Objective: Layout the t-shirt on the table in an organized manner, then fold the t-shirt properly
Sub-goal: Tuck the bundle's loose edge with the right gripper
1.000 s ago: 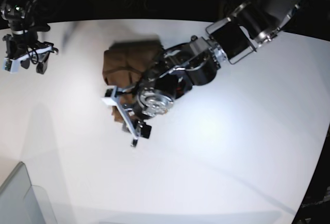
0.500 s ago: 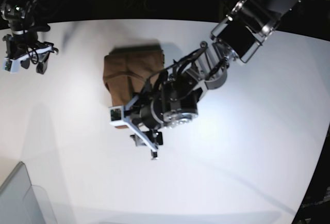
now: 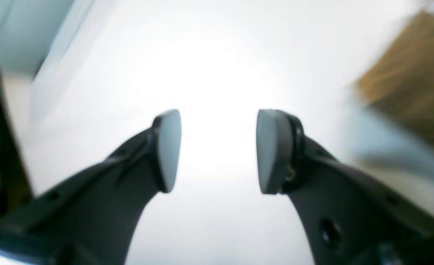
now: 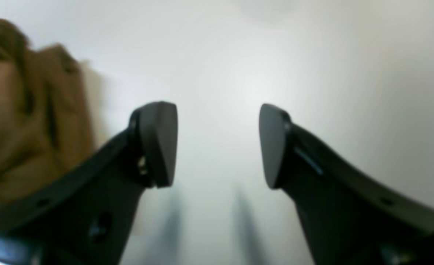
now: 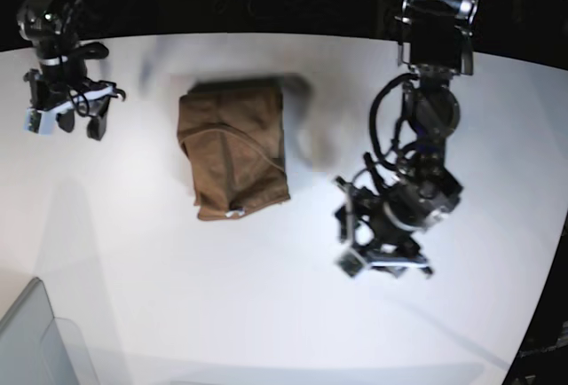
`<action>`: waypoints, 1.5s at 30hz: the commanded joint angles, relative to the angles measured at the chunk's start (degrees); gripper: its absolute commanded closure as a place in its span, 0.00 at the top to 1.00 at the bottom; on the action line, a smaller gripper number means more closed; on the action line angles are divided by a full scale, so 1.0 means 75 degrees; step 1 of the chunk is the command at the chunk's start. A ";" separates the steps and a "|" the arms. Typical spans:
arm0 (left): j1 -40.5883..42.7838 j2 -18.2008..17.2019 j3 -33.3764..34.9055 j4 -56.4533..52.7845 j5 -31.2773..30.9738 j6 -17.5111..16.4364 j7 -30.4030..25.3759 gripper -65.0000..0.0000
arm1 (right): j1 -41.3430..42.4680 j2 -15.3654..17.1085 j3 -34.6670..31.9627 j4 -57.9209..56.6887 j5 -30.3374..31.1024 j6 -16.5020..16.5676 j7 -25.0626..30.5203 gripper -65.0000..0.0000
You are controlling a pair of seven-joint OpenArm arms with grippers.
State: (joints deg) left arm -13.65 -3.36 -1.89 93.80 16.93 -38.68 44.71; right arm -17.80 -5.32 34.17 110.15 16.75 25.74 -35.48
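Left gripper [image 5: 383, 265] near right over bare table [image 5: 266, 314], jaws apart, nothing between pads [image 3: 169, 147], clear of cloth; blurred tan edge only at far right of wrist view
T-shirt [image 5: 232, 150] folded into compact tan rectangle, flat on table left of centre, small white tag at near edge, well apart from both grippers
Right gripper [image 5: 67, 114] far left, jaws apart and empty, shirt [image 4: 21, 110] off to its left in wrist view
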 commanded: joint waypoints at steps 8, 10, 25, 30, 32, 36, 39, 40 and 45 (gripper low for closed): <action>0.1205 -0.0227 -0.3212 0.1214 -0.0094 0.0040 -0.0141 0.48 | 0.0106 0.0059 -0.2499 0.0335 0.0140 0.0079 0.0177 0.20; 0.1568 -0.0379 -0.3458 0.1307 -0.0094 0.0040 -0.0141 0.48 | 0.0211 0.0047 -0.2886 0.0335 0.0140 0.0079 0.0166 0.06; 0.3572 -0.0485 -0.4466 0.2128 -0.0094 0.0040 -0.0153 0.48 | 0.1840 0.0540 -0.4445 -0.1130 0.0116 0.0079 0.0166 0.00; 0.4065 -0.0485 -0.4513 0.2128 -0.0094 0.0040 -0.0188 0.48 | 0.2321 0.0551 -0.4386 -0.2185 0.0116 0.0079 0.0236 0.00; 0.4229 -0.0461 -0.4771 0.2128 -0.0106 0.0040 -0.0235 0.48 | 0.2462 0.0727 -0.4375 -0.2701 0.0128 0.0079 0.0248 0.00; 0.4299 -0.0332 -0.5368 0.2128 -0.0575 0.0040 -0.0235 0.48 | 0.2602 0.0809 -0.4398 -0.3381 0.0128 0.0079 0.0435 0.00; 0.4311 -0.0344 -0.5861 0.2128 -0.1173 0.0040 -0.0153 0.48 | 0.2544 0.0809 -0.4386 -0.3252 0.0128 0.0079 0.0764 0.00; 0.4311 -0.0344 -0.6001 0.2128 -0.1302 0.0040 -0.0153 0.48 | 0.2544 0.0809 -0.4375 -0.3076 0.0128 0.0079 0.0775 0.00; 0.4311 -0.0344 -0.6365 0.2128 -0.1489 0.0040 -0.0153 0.48 | 0.2215 0.0809 -0.4386 -0.1881 0.0128 0.0079 0.0752 0.00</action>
State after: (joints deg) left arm 18.70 -5.21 -49.41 108.66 6.17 -38.79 44.69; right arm -1.93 0.78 1.30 95.24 16.88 25.74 -30.98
